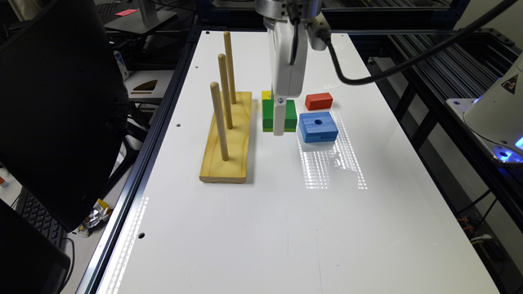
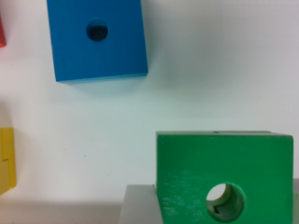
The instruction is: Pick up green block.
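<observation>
item: green block, square, flat, round centre hole; held in the gripper above mid table between the peg board at 9 o'clock and the blue block at 3 o'clock, yellow block just behind at 12.
hand: raised above the table with the green block between its fingers; in the wrist view a grey finger lies against one side, so the block appears clamped.
peg board: pale wood, three upright pegs; likely where holed blocks go.
red block: at 1 o'clock, apart.
table: glossy white, reflecting light strips.
room: dark frames, cables, monitor at 9 o'clock.
</observation>
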### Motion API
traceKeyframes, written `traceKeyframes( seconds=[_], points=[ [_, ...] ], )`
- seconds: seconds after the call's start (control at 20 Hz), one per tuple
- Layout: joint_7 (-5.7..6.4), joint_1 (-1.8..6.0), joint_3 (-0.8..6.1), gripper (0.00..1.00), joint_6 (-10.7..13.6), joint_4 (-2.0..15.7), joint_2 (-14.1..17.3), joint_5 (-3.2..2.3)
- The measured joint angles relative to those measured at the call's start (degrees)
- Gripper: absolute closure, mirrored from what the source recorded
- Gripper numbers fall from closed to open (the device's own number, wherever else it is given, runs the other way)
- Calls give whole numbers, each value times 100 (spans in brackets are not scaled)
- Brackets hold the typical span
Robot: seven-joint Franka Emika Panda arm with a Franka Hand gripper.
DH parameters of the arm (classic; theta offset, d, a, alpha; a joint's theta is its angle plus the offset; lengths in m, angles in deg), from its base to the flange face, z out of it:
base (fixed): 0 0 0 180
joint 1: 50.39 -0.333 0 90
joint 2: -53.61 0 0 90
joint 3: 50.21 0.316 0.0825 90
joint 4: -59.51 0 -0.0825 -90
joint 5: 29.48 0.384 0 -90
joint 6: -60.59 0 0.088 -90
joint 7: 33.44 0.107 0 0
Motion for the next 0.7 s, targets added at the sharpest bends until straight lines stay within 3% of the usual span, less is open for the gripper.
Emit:
traceKeyframes(
  seconds=[0.5, 0.7],
  points=[
    [9, -1, 29, 100, 1129, 62, -1181, 59],
    [9, 0, 33, 100, 1207, 61, -1253, 66]
  ],
)
